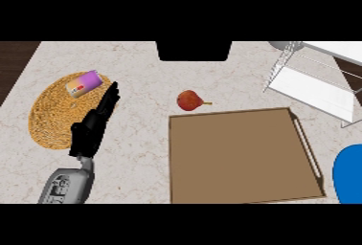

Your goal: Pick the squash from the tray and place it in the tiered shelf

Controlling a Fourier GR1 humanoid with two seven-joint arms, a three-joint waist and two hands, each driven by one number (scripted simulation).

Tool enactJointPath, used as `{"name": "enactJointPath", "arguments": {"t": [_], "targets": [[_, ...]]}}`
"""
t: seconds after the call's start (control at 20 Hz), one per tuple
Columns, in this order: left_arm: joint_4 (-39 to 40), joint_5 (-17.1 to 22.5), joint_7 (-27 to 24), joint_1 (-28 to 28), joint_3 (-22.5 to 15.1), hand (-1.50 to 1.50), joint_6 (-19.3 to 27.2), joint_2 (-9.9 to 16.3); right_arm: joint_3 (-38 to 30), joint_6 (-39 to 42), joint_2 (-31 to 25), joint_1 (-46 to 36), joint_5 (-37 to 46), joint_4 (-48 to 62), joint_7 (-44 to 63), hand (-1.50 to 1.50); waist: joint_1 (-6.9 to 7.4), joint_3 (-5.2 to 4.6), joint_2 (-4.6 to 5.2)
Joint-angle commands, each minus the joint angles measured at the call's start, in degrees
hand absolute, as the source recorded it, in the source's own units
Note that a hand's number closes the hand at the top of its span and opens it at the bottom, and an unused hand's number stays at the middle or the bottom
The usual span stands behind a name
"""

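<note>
— Closest to us, low on the left, what is that grey thing?

— That is the robot's left arm [67, 184]. Its left hand [96, 124] is black, with fingers out straight. It holds nothing. It lies over the right edge of a round woven mat [50, 119]. A small purple box [83, 83] sits on the far end of the mat.

— Where is the squash?

— The squash [189, 100] is red and round. It is to the right of the hand, a little farther away. Its short stem points right. It is not on the tray [240, 158]. It sits on the counter just past the tray's far edge.

— Is the way open?

— Yes, I think so. Only bare counter lies between the fingertips and the squash.

— And the shelf?

— The white wire shelf [311, 86] is far right, near the back, well apart from the squash. A blue thing [350, 174] shows at the right edge.

— Which hand is nearer?

— I see only the left one. The right hand does not show.
</note>
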Motion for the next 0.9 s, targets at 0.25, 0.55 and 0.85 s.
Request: {"name": "enactJointPath", "arguments": {"t": [0.25,0.55,0.85], "targets": [[-2.5,0.0,1.1,2.0,-0.8,0.00,-0.2,-0.8,-2.5,-1.1,0.0,4.0,-2.7,-6.9,4.1,-1.50,-0.02,0.12,-0.06],[-3.2,-0.9,1.6,2.3,-0.8,0.00,0.1,-0.4,-1.5,0.4,1.5,2.7,-9.5,-12.6,1.0,-1.50,0.06,0.10,-0.08],[1.9,0.5,-2.8,0.6,1.8,0.00,-1.6,1.0,-0.6,1.0,1.1,0.7,-13.0,-14.6,1.0,-1.50,0.15,0.08,0.06]]}}
